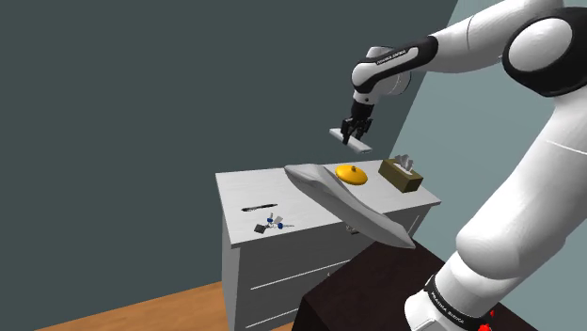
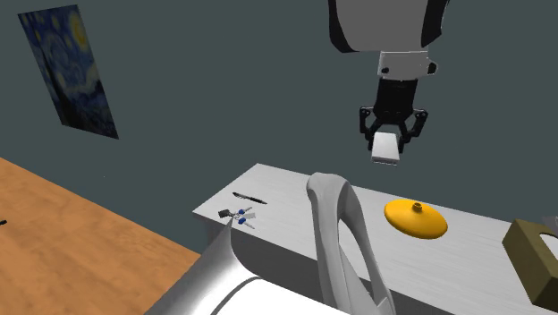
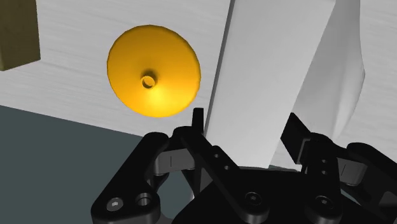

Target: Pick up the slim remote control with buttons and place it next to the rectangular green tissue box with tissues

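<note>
one remote point(image 1: 348, 139), one tissue box point(image 1: 401, 175), one orange disc point(image 1: 351, 173), one pen point(image 1: 259, 208), one key bunch point(image 1: 272, 224), one grey curved shape point(image 1: 350, 204), one dresser point(image 1: 243, 189), one poster point(image 2: 76, 72).

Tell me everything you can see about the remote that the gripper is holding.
The remote is a slim, flat bar drawn plain pale grey, and no buttons can be made out on it. The black gripper clasps it between its two fingers, with both ends sticking out past them. It lies roughly level in the air above the white cabinet, close to the orange disc. Nothing but the fingers touches it.
</note>
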Robot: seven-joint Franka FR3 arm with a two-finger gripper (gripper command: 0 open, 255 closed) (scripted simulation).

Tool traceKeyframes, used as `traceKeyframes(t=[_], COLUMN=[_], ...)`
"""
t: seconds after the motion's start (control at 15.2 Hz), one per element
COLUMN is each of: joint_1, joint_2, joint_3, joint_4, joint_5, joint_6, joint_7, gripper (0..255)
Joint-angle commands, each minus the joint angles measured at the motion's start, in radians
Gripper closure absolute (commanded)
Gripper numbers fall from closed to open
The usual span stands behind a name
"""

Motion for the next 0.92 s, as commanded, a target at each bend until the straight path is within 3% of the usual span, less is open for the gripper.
traceKeyframes(t=[0.0,0.86], joint_1=[-0.024,-0.203], joint_2=[0.024,0.288], joint_3=[-0.021,-0.114], joint_4=[0.037,0.392], joint_5=[0.006,0.087], joint_6=[-0.013,-0.112], joint_7=[-0.049,-0.342], gripper=[255,255])
